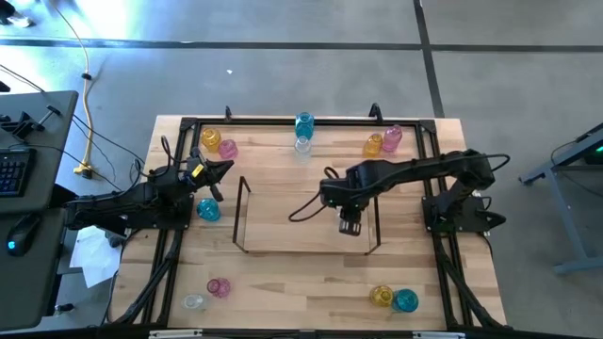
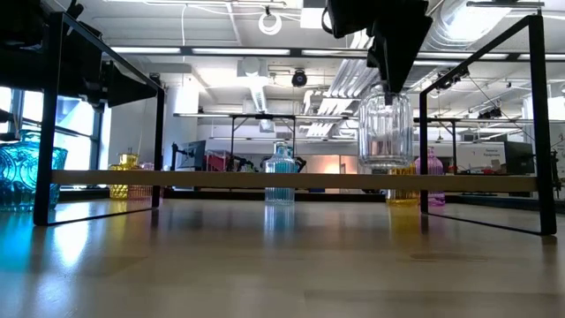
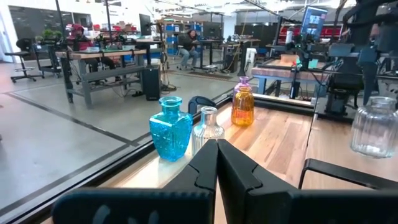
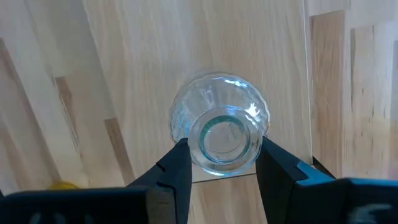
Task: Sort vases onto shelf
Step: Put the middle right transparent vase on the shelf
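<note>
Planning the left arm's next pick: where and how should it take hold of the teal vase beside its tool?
Judging by shape, grip the teal vase at its narrow neck, coming straight down from above. It stands upright with a wide bulbous body, so the neck suits the left tool best, much as the right tool holds the clear vase.

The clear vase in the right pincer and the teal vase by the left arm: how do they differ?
The clear vase is colourless; the teal vase is blue-green. The clear one is gripped at its neck by the right pincer over the shelf; the teal one stands free on the table. Both are upright.
</note>
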Robot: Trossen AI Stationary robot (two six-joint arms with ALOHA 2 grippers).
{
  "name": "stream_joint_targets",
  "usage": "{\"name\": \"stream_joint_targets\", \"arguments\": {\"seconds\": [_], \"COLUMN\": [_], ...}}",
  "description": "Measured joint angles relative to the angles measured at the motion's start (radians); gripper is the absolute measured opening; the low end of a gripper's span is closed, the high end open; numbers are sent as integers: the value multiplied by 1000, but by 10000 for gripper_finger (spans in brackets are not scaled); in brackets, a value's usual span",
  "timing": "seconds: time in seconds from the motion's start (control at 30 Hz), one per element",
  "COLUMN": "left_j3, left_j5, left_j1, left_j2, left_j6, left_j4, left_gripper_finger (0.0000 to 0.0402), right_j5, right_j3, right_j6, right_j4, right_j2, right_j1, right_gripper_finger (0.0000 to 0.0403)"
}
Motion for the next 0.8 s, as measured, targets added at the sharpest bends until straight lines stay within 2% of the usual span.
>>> {"name": "stream_joint_targets", "arguments": {"seconds": [0.67,0.8], "left_j3": [0,0], "left_j5": [0,0], "left_j1": [0,0], "left_j2": [0,0], "left_j6": [-8,-7], "left_j4": [0,1], "left_gripper_finger": [0,0], "right_j5": [5,5], "right_j3": [-35,-35], "right_j6": [-71,-76], "right_j4": [-10,-8], "right_j2": [-1,-1], "right_j1": [1,0], "right_gripper_finger": [110,122]}}
